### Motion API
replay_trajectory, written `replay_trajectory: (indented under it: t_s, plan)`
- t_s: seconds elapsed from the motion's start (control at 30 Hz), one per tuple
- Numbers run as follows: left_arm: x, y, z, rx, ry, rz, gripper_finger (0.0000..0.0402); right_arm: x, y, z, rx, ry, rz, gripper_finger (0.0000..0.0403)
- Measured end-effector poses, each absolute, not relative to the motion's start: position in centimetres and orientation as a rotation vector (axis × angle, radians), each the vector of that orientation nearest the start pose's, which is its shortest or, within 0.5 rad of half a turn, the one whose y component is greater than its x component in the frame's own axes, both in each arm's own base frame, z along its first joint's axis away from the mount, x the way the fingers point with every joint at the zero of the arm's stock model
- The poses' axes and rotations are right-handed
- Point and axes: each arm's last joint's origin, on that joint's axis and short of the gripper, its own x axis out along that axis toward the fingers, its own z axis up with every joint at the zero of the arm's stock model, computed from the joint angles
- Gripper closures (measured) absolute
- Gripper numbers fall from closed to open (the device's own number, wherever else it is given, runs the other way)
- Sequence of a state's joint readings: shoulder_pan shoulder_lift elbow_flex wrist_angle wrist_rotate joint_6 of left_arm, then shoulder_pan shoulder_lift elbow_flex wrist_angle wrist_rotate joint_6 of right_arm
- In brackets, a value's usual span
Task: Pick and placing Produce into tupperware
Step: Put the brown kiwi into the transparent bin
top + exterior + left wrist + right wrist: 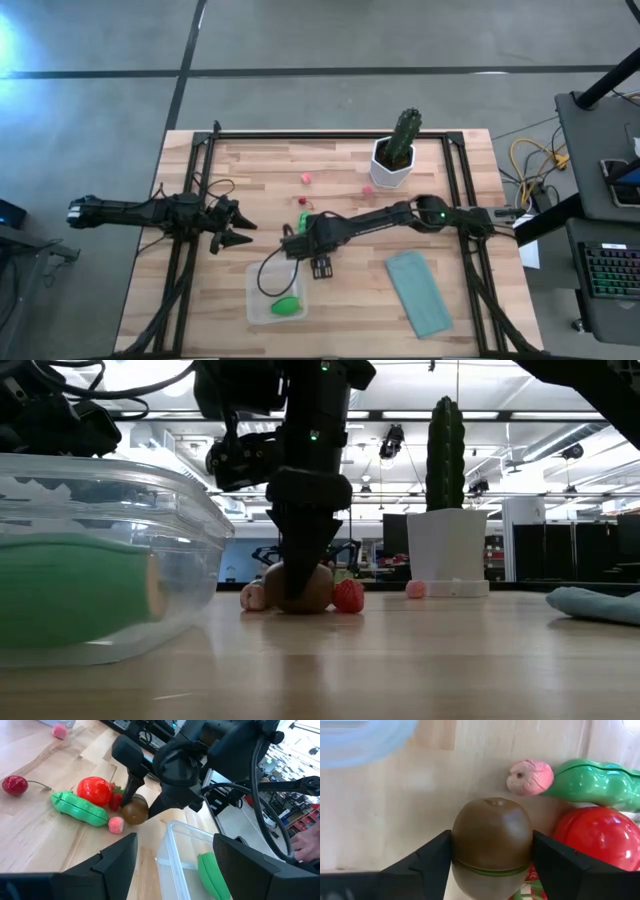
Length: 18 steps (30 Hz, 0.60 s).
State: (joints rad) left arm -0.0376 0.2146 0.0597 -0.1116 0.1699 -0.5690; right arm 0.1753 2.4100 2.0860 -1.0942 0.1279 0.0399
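Note:
A brown round piece point(492, 842) sits on the table between my right gripper's point(492, 870) fingers, in a cluster with a green pod point(600, 782), a red round piece point(600, 835) and a pink bit point(530, 776). My right gripper point(300, 235) points down at table centre, shut on the brown piece point(318, 592). The clear tupperware point(275, 292) stands just nearer and has a green piece point(288, 305) lying in it. My left gripper point(235, 230) hovers open at the table's left, facing the cluster. My right gripper holds the brown round piece by its two opposite sides point(460, 845), pinched between the two fingers point(427, 865). The fingers come from above, pointing down point(131, 787). The piece's underside point(305, 610) rests on the table, upright.
A tall green cactus in a white pot point(395, 150) stands at the far edge. One pink bit lies by its front left, another well off to its left, and a cherry point(14, 784) lies beside the cluster. A flat teal cloth point(420, 290) lies near right. A person's hand point(305, 842) shows beyond the table.

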Motion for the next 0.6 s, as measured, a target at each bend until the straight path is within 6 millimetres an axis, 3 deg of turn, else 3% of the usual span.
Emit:
replay_trajectory:
  t_s: [0.3, 0.6]
  plan:
    - [10.6, -0.9, 15.6, -0.581, 0.319, -0.125, 0.0155, 47.4, 8.1, 16.7, -0.172, 1.423, 0.005, 0.0147]
    - [10.6, -0.9, 15.6, -0.581, 0.322, -0.125, 0.0155, 47.0, 8.1, 21.8, -0.105, 1.422, 0.005, 0.0171]
